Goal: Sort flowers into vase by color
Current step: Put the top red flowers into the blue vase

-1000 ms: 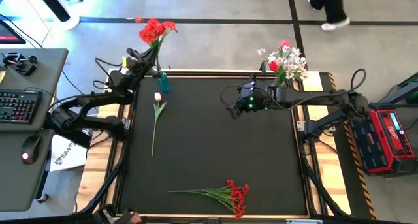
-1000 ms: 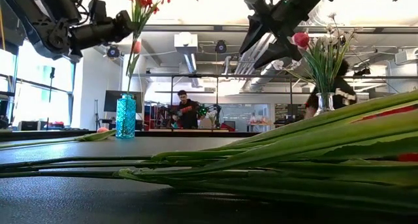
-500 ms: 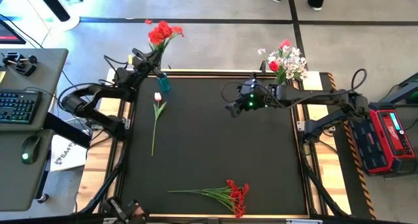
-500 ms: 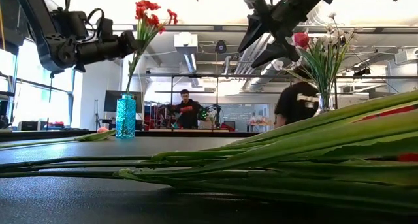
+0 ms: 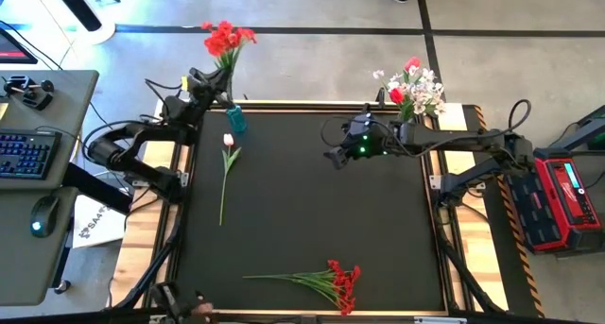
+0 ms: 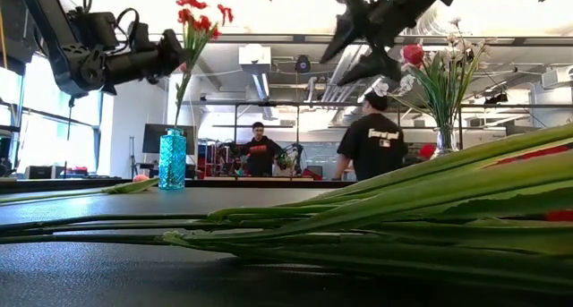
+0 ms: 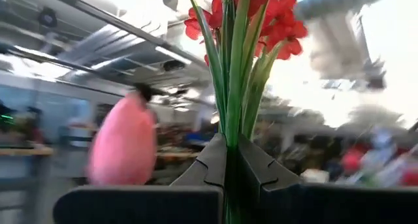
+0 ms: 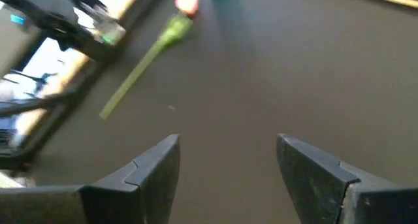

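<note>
My left gripper [image 5: 200,82] is shut on a bunch of red flowers [image 5: 222,38] above the teal vase [image 5: 236,120] at the mat's far left. In the low view a pink tulip's stem slants down to the vase's mouth [image 6: 173,133]. A pink-white tulip [image 5: 228,141] lies flat on the mat, with its stem [image 5: 223,187] running toward the near edge. Another red bunch [image 5: 336,281] lies by the near edge. My right gripper [image 5: 333,158] hovers open above the mat's far middle; its wrist view shows the tulip [image 8: 186,0]. My left gripper pinches the red bunch's green stems [image 7: 232,129] between its two fingers, below the blooms [image 7: 261,15]. The fingers come level from the table's left and lie across the stems. The bunch stands nearly upright, with blooms above the fingers and lower stems clear of the teal vase [image 6: 172,159].
A clear vase [image 6: 445,139] with white, pink and red flowers [image 5: 413,86] stands at the mat's far right corner. The black mat [image 5: 312,211] lies bare between the tulip and the near bunch. People stand in the room behind the table. A desk with a keyboard [image 5: 24,154] is to the left.
My left gripper, still shut on the red bunch, has come down a little over the teal vase. The blooms swung toward the right and then back left. A person has walked into the low view behind the table.
</note>
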You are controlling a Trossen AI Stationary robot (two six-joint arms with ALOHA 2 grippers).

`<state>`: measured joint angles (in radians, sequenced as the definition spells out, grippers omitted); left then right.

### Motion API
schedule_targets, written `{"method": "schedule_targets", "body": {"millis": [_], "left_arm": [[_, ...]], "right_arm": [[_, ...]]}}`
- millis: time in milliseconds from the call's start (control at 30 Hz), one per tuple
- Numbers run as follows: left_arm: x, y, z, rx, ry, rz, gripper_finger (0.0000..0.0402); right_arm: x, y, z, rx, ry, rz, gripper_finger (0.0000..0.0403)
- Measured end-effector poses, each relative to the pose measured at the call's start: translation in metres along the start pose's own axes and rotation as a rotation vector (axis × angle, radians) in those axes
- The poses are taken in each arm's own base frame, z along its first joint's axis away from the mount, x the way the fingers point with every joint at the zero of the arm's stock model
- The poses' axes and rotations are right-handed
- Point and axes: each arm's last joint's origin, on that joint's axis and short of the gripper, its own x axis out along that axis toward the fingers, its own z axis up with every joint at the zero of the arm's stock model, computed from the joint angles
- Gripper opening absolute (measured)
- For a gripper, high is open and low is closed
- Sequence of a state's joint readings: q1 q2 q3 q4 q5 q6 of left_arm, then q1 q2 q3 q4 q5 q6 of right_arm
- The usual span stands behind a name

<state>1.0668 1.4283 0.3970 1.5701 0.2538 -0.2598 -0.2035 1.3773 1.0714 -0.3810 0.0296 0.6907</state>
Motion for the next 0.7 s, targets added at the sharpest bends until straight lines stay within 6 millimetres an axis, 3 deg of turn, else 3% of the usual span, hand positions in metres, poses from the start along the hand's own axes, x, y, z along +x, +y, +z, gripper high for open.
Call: {"method": "schedule_targets", "body": {"millis": [367,700], "left_arm": [[0.014,-0.055,0.007,-0.219,0.012,-0.382,0.0000],[0.008,-0.116,0.003,-0.386,0.074,-0.634,0.0000]], "right_arm": [[-0.016,0.033,0.040,-0.135,-0.460,0.343,0.0238],[-0.014,0.052,0.065,-0.265,-0.525,0.393,0.0238]]}}
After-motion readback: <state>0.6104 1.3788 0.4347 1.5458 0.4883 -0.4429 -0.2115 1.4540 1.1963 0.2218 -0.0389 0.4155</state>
